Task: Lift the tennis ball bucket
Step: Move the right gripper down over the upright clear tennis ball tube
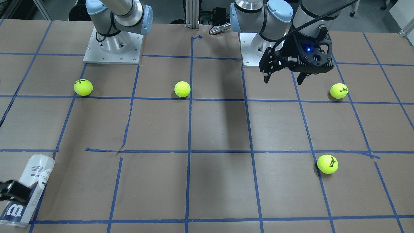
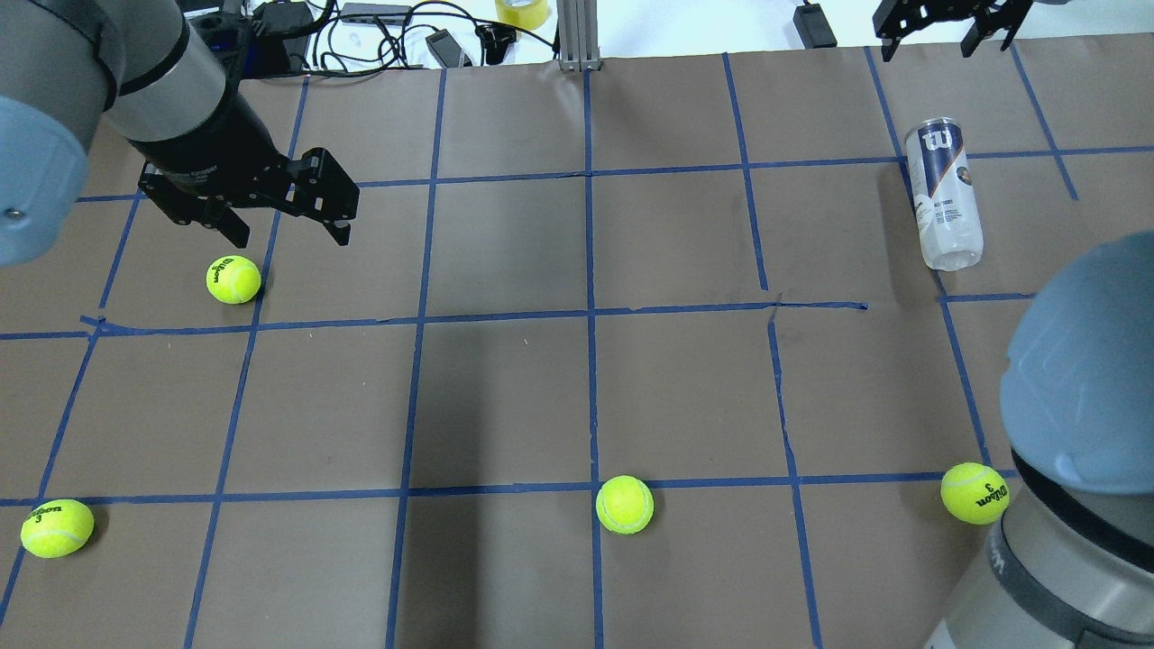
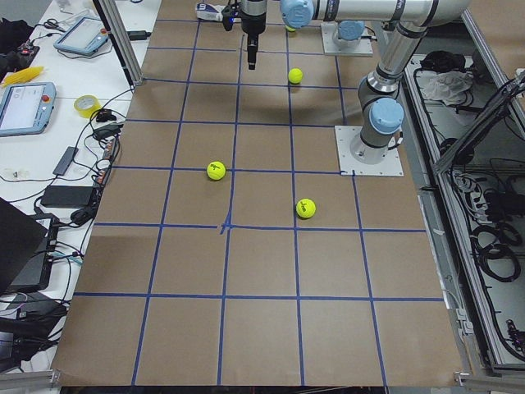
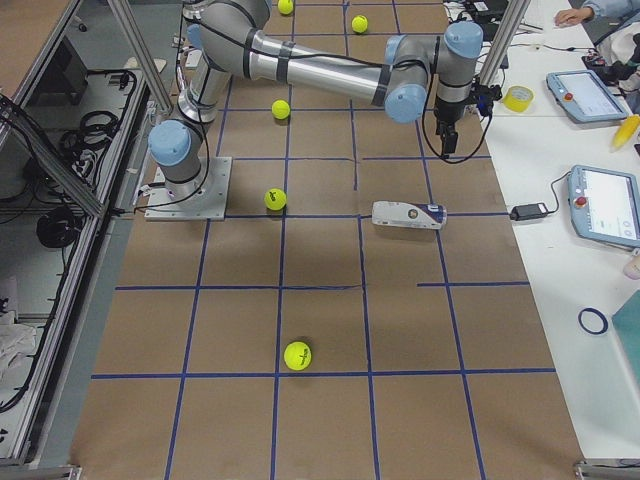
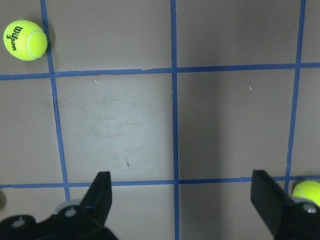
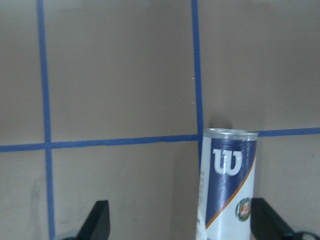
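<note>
We look down on a brown paper-covered bench (image 2: 505,397) marked into squares by blue tape lines (image 2: 590,311). The tennis ball bucket (image 2: 943,194), a slim clear tube can with a white and navy label and a white "W" logo, lies on its side on the robot's right half of the bench, toward the far edge. Its navy logo end points away from the robot and its clear end points back toward it, along one of the tape lines. The right pincer (image 2: 929,45) hangs spread wide just beyond the logo end of the bucket. In the right wrist view its two fingers stand far apart, with the bucket showing between them and nearer the finger on that view's right. We cannot tell from any view that it touches the bucket, and from the right side it appears raised above the bench. The left pincer (image 2: 290,236) is also spread wide and holds nothing, hanging above the bench on the robot's left, well apart from the bucket. A yellow-green Wilson tennis ball (image 2: 233,279) sits just beside it, on the side of it away from the robot. Three more tennis balls rest nearer the robot: one at the far left (image 2: 57,527), one near the middle (image 2: 624,505) on a tape line, and one at the right (image 2: 975,493).
</note>
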Controlling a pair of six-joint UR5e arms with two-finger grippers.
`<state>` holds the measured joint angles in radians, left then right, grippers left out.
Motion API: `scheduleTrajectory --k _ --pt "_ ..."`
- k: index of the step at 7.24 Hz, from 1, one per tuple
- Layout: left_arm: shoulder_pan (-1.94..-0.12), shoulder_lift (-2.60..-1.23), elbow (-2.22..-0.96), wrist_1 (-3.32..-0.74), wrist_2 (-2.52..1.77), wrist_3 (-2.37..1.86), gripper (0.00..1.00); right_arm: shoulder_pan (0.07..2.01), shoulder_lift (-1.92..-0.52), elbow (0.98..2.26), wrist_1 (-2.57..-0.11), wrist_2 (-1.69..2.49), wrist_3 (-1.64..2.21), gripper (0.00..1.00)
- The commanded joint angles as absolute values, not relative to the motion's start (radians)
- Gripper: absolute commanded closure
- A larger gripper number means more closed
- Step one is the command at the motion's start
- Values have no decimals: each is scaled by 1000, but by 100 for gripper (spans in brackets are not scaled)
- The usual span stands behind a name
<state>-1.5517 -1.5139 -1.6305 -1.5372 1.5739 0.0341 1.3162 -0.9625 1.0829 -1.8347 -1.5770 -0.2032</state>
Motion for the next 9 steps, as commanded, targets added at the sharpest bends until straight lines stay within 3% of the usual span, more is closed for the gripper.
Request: scheduleTrajectory --k 1,7,8,9 --pt "-1551 -1513 -1634 -1540 1574 31 0 1230 -839 1046 -1861 -1568 -227 0" --pt "-1551 -1509 -1632 -1577 1603 25 0 1229 -706 1072 -1979 -1569 -232 1" --pt "-1548 -1506 -1632 -1578 1603 25 0 1229 -698 1072 -1977 -1569 -233 5" --pt "-1546 -1508 -1632 -1578 1603 25 0 1229 -701 1072 -1968 -1569 -239 24"
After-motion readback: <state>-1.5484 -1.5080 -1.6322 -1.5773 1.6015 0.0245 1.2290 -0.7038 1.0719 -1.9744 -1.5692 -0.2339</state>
